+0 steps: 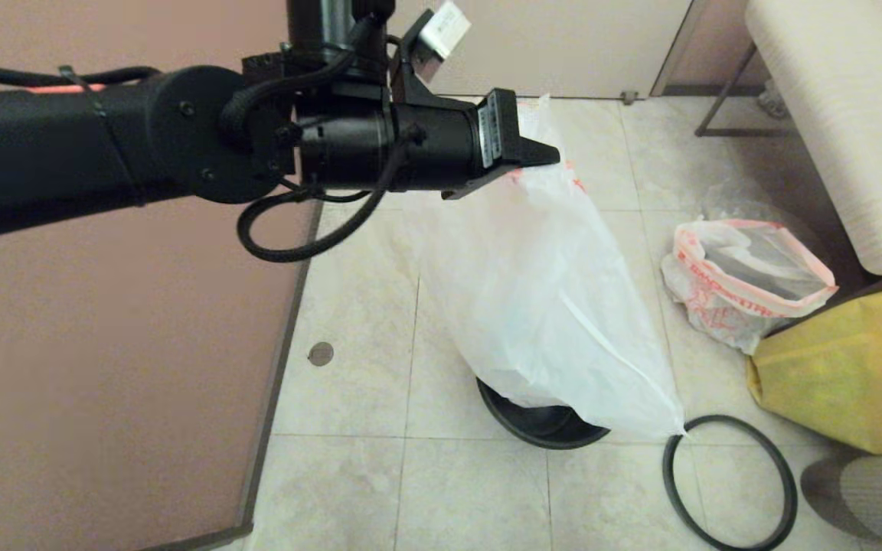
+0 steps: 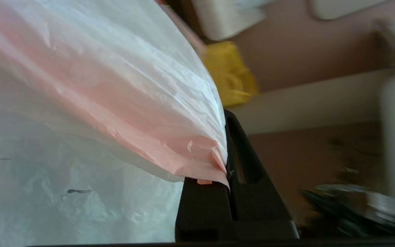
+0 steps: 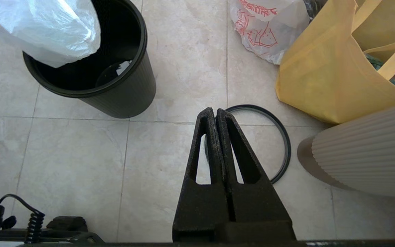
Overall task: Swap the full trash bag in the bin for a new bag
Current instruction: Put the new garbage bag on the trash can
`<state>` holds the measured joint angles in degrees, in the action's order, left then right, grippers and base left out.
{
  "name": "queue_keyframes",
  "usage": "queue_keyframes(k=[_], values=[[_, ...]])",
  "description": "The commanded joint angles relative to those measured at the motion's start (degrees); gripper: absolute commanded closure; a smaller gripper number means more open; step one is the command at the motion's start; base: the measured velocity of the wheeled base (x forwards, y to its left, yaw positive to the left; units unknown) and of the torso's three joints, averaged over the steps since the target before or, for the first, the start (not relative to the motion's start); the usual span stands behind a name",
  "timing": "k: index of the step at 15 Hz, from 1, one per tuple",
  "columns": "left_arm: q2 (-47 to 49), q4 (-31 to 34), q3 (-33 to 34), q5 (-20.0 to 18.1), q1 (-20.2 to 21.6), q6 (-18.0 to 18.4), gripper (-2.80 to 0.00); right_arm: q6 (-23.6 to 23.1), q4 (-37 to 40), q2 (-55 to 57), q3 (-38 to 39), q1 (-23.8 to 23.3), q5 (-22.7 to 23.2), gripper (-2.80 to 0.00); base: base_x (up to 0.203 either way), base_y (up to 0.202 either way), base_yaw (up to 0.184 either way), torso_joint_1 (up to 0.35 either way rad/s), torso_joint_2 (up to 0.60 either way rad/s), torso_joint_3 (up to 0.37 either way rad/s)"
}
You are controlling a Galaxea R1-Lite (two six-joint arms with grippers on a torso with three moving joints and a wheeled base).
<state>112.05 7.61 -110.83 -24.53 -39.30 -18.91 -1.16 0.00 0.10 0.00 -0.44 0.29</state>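
Your left tool (image 1: 548,155) is reaching in from the left, held high above the floor, its jaws pressed together on the pinkish mouth edge of a thin white bag (image 1: 540,298). In the left wrist view the plastic is pinched right at the tip of the tool (image 2: 227,171) and is spreading away from it in a wide, crinkled sheet (image 2: 91,103). You are holding this bag so that it is hanging straight below the tool, limp and with nothing bulky showing through it. Its lower end is dipping into the open mouth of the bin (image 1: 544,421), which is standing directly beneath the tool on the tiled floor (image 1: 349,474). In the right wrist view the bag's bottom (image 3: 46,31) is lying over the bin's rim (image 3: 94,92).

Further right of your left tool, the dark hoop (image 1: 730,484) is lying flat on the floor, apart from the bin. Beyond it, the full trash bag (image 1: 739,279) with its red-lettered band is sitting on the floor, touching the yellow bag (image 1: 847,367).

Your right tool (image 3: 216,113) is hanging idle, jaws fully together and gripping nothing, high above the floor.
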Motion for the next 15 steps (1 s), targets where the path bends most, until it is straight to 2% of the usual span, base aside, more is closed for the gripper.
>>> queue_keyframes(k=[1, 2, 4, 7, 11, 15], values=[[4.19, 0.03, -0.60, 5.76, -1.45, 1.76, 0.00, -0.07, 0.05, 0.05, -0.09, 0.00, 0.06, 0.00, 0.000, 0.000, 0.000, 0.000, 0.00, 0.000], [4.38, 0.29, -0.42, 7.42, -2.71, 2.00, 0.00, 0.10, 0.00, 0.08, -0.09, 0.00, -0.03, 0.00, 0.000, 0.000, 0.000, 0.000, 0.00, 0.000], [3.29, 0.93, 0.96, 7.90, -4.65, 1.96, 0.00, 0.97, 0.42, 0.00, -0.18, -0.07, -0.63, 0.00, 0.000, 0.000, 0.000, 0.000, 0.00, 0.000], [1.50, 1.46, 2.20, 8.00, -6.64, 1.87, 0.00, -0.56, 1.78, 4.19, -6.80, 0.00, -0.03, 0.00, 0.000, 0.000, 0.000, 0.000, 0.00, 0.000], [0.71, 3.73, 1.50, 8.71, -7.55, 2.03, 0.00, 4.02, 3.23, 29.06, -19.61, 0.05, 7.15, 0.00, 0.000, 0.000, 0.000, 0.000, 0.00, 0.000], [1.94, 3.28, 1.32, 8.71, -7.55, 1.78, 0.00, 1.92, -0.09, 59.37, -25.18, 0.96, 15.25, 0.00, 0.000, 0.000, 0.000, 0.000, 0.00, 0.000]])
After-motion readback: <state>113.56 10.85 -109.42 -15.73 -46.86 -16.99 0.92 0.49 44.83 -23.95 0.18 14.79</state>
